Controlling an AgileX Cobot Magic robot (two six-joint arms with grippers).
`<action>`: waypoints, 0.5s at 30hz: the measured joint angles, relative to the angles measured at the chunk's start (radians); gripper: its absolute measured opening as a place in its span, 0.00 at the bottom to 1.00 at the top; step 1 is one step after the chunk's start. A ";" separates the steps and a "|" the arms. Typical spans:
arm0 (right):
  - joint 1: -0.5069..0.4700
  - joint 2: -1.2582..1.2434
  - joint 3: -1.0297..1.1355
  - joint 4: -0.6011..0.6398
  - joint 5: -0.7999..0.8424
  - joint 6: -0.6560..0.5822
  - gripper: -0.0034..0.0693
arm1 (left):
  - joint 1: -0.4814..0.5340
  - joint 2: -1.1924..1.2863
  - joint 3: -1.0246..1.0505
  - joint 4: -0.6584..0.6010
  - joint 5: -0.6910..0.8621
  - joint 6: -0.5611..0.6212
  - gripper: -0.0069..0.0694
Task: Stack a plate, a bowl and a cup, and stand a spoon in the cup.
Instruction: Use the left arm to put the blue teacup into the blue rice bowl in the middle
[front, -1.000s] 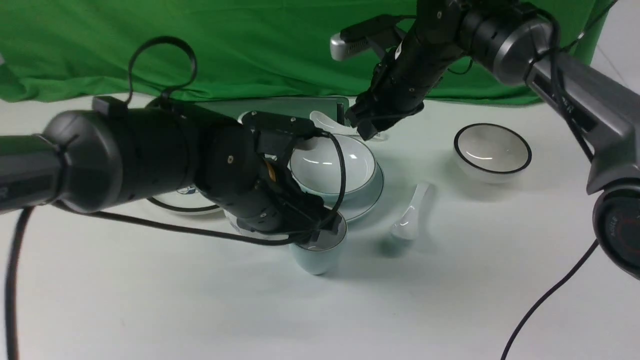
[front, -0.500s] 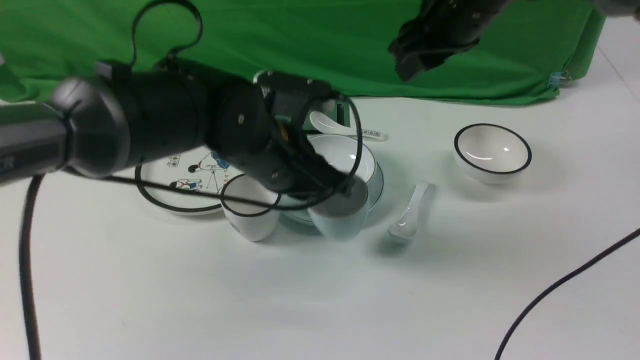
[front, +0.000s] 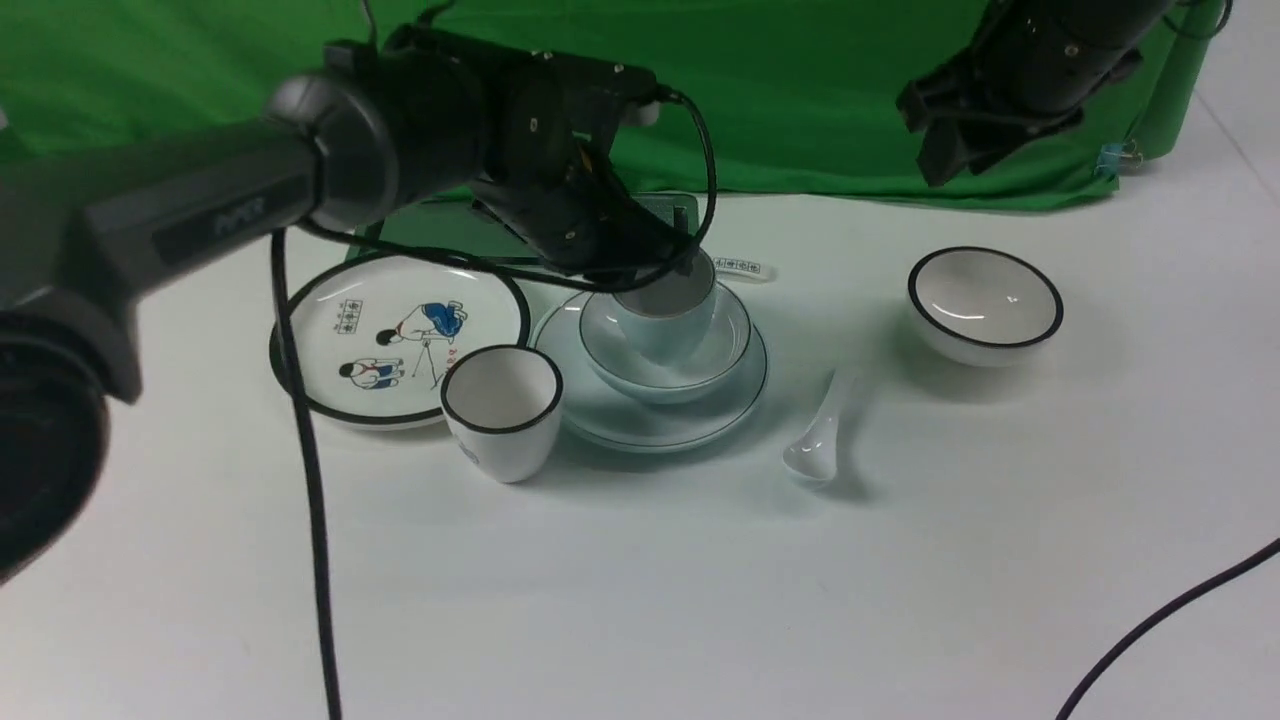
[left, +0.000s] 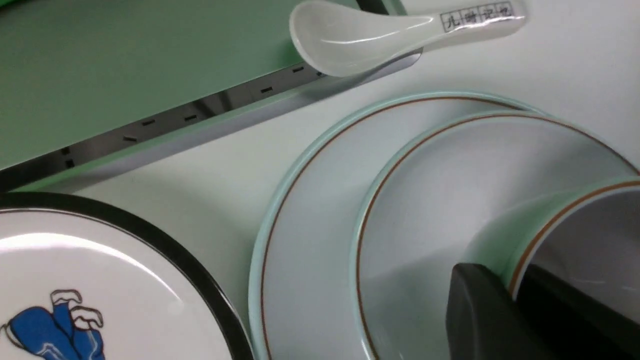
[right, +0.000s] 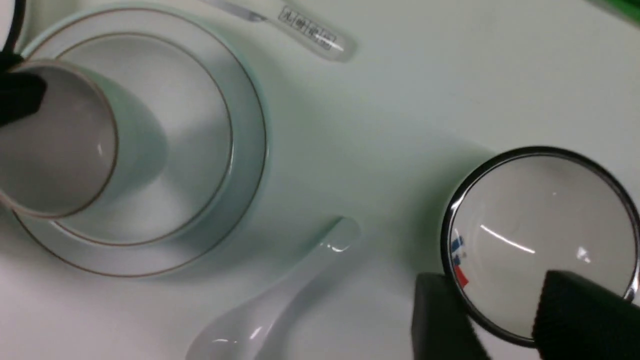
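The pale blue cup (front: 668, 325) hangs tilted in the hollow of the pale blue bowl (front: 725, 350), which sits on the plain plate (front: 700, 415). My left gripper (front: 645, 280) is shut on the cup's rim. In the left wrist view one finger (left: 480, 310) is outside the cup (left: 505, 235) and the other inside. I cannot tell whether the cup touches the bowl (left: 430, 200). The plain spoon (front: 825, 440) lies on the table right of the plate. My right gripper (front: 960, 130) is open and empty, high at the back right, above the black-rimmed bowl in its own view (right: 505, 320).
A black-rimmed bowl (front: 985, 300) stands at the right. A black-rimmed cup (front: 500, 410) and a cartoon plate (front: 390, 340) are left of the stack. A spoon with printed marks (left: 380, 35) lies behind the stack on a green board (left: 125, 75).
My left gripper lifted the cup from the table in front of the plate and carried it back over the plate into the bowl. My right arm rose and swung away to the back right.
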 joint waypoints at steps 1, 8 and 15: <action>0.001 0.000 0.012 0.003 -0.006 0.000 0.47 | 0.001 0.012 -0.003 0.000 0.001 0.001 0.10; 0.027 0.001 0.054 0.016 -0.020 0.000 0.50 | 0.001 0.031 -0.014 -0.002 0.001 0.006 0.32; 0.070 0.000 0.172 0.017 -0.061 0.011 0.68 | 0.005 -0.070 -0.014 0.015 0.104 0.011 0.64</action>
